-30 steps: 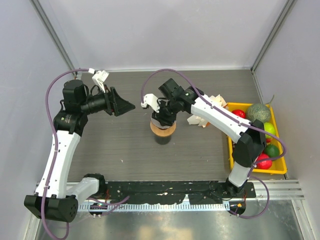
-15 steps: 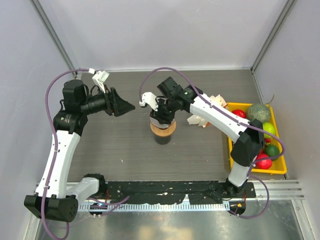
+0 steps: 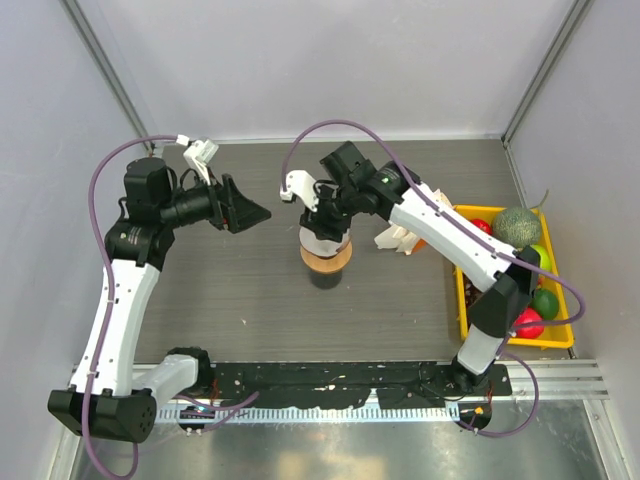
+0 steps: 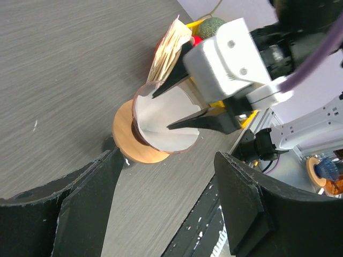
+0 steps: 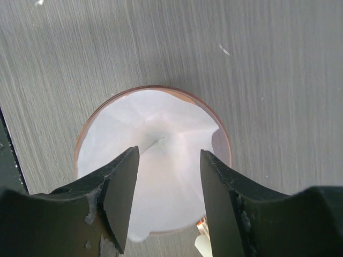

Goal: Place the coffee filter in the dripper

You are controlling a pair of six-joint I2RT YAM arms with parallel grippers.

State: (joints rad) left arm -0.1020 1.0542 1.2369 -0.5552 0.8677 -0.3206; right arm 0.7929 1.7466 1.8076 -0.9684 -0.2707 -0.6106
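Observation:
The dripper (image 3: 326, 258), a clear cone on a tan wooden collar (image 4: 128, 142), stands upright mid-table. The white coffee filter (image 5: 155, 176) lies spread inside it, lining the cone up to the rim (image 5: 86, 134); it also shows in the left wrist view (image 4: 161, 134) and from above (image 3: 320, 238). My right gripper (image 3: 325, 215) hangs directly over the dripper, open (image 5: 169, 154), its fingers apart above the paper and holding nothing. My left gripper (image 3: 255, 213) hovers to the dripper's left, pointing at it, open and empty (image 4: 169, 179).
A bunch of paper filters (image 3: 405, 235) lies just right of the dripper, behind the right arm. A yellow tray (image 3: 545, 343) with red and green fruit sits at the right edge. Walls close the table at the back and both sides.
The right gripper has opened its jaws and lifted a little off the dripper, leaving the filter inside. The left gripper's jaws have spread wider; that arm has stayed in place.

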